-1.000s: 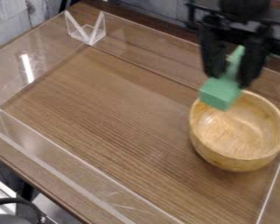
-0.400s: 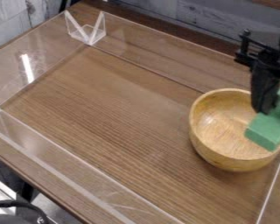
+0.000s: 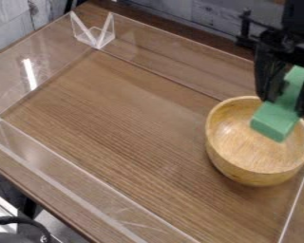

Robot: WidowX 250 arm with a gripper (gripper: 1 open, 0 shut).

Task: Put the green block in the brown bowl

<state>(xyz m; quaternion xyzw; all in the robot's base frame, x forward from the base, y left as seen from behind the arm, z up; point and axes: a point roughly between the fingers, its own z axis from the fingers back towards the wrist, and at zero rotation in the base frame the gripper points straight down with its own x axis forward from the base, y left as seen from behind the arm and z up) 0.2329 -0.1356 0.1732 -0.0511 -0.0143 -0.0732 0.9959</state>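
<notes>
Camera view shows you the jaws (image 3: 284, 92) pointing down and clamped on the upper end of the green block (image 3: 277, 118), which hangs tilted from them, its lower end over the hollow of the brown bowl (image 3: 231, 157) toward the bowl's right side. You can't tell from this angle whether the block's bottom corner touches the wood or hangs just clear of it. The black arm rises out of the top right of the picture. The bowl sits on the wooden tabletop (image 3: 117, 123) near its right edge, inside a low clear plastic wall (image 3: 41, 57); a small clear stand (image 3: 92, 30) is well apart at the far left corner. By my reading, pick-up and carry are done; what's left for you is to lower if needed, release the block into the bowl and pull clear.
</notes>
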